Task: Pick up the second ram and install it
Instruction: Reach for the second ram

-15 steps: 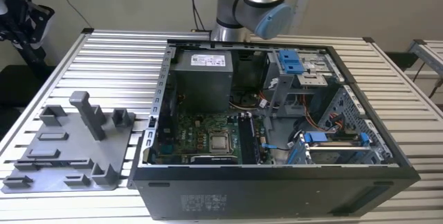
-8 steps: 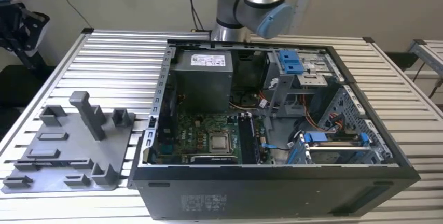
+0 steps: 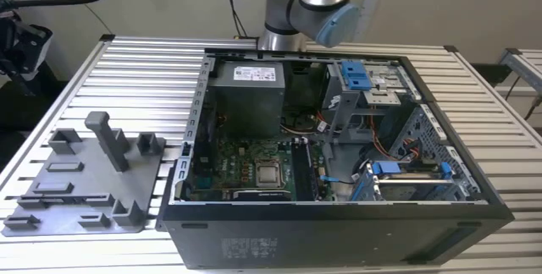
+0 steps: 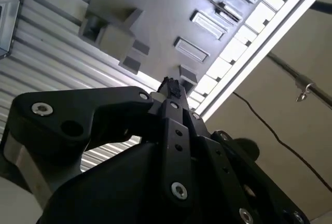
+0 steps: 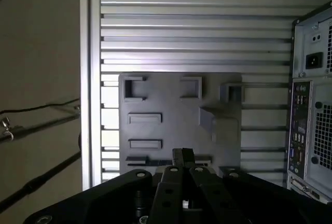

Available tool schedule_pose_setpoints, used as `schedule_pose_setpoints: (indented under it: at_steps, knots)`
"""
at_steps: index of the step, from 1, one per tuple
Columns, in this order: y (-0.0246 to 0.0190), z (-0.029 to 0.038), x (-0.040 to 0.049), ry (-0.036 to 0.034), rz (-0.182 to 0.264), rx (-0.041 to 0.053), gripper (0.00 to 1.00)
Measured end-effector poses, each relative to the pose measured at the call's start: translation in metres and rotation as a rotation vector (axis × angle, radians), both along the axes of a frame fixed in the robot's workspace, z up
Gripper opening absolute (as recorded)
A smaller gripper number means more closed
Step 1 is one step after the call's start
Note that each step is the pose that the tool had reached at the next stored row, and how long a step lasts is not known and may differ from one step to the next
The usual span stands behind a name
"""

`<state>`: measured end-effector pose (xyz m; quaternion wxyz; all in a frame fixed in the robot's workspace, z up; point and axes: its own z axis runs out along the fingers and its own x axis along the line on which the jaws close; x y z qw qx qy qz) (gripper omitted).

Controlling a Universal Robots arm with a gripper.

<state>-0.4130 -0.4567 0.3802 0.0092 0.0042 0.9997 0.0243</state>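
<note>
At the exterior view's left, a grey tray (image 3: 85,180) of holder blocks lies on a slatted table (image 3: 144,65). In the first wrist view, a thin dark strip that seems to be the ram (image 5: 148,159) sits in the tray's long slot. To the right stands an open computer case (image 3: 339,223), with the arm (image 3: 309,7) rising behind it. In both wrist views the gripper (image 5: 182,154) (image 4: 170,85) hangs well above the tray, its jaws closed tip to tip and gripping nothing.
</note>
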Motion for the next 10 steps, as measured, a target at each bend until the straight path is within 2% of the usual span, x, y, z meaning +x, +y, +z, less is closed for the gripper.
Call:
schedule_pose_setpoints:
  at_steps: [10]
  knots:
    - [-0.0212, -0.0025, -0.006, -0.0001, 0.002, 0.0, 0.11]
